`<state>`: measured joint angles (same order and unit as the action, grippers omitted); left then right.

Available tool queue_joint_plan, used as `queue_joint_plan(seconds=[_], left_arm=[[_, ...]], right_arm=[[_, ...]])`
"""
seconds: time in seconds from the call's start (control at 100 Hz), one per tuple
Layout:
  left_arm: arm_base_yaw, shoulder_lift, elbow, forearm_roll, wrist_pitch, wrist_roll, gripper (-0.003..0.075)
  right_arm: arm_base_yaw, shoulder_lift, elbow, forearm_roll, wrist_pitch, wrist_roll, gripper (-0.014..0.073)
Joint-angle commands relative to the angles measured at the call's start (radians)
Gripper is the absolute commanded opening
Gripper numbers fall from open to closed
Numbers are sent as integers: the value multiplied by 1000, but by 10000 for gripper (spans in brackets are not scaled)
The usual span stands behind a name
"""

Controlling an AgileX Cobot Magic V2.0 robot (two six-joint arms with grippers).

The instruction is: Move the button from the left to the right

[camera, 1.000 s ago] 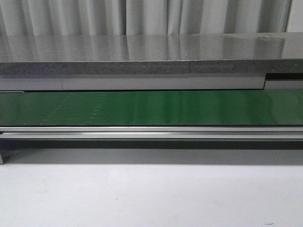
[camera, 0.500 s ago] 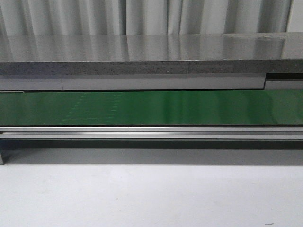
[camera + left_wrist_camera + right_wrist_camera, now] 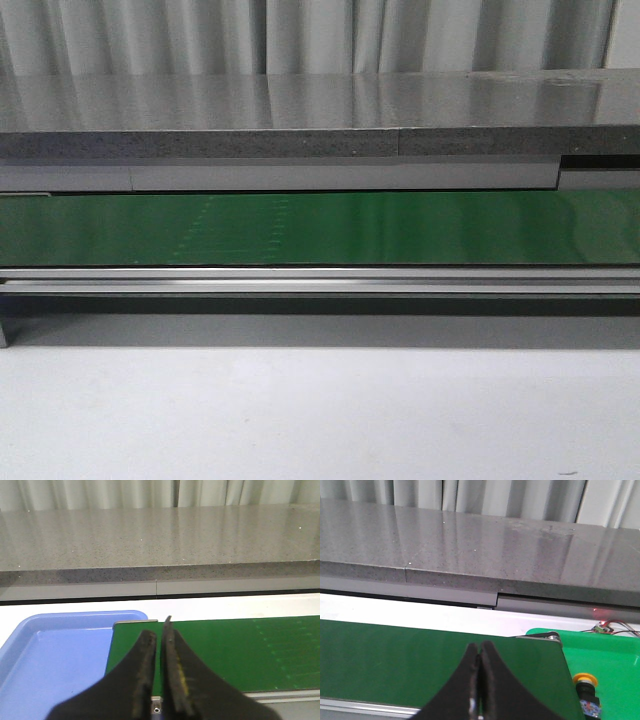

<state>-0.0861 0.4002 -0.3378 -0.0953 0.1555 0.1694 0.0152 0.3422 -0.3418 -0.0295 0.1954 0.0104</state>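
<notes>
The button, a yellow-orange cap on a black body with a small blue-red mark, stands in a bright green tray just past the end of the dark green conveyor belt. It shows only in the right wrist view. My right gripper hangs shut and empty over the belt, a short way from the button. My left gripper is shut on nothing above the belt's other end. Neither gripper appears in the front view.
A blue tray lies beside the belt's left end. The belt runs across the front view with a metal rail along its near side. A grey stone counter stands behind, and a white table surface lies in front.
The pale dotted marks on the belt have shifted to the right across the front view. Nothing else there has moved.
</notes>
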Motion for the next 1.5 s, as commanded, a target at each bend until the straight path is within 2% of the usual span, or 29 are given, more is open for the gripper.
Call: queue_joint_plan(seconds=[0.0, 0.52, 0.83, 1.49], left_arm=[[-7, 7, -26, -8, -88, -3, 5], [-7, 7, -26, -8, -88, -3, 5], [-7, 7, -26, -8, -88, -3, 5], [-7, 7, -26, -8, -88, -3, 5]], right_arm=[[2, -18, 0, -3, -79, 16, -67], [3, -370, 271, 5, -88, 44, -67], [3, -368, 372, 5, -254, 46, -67], [2, -368, 372, 4, -251, 46, -67]])
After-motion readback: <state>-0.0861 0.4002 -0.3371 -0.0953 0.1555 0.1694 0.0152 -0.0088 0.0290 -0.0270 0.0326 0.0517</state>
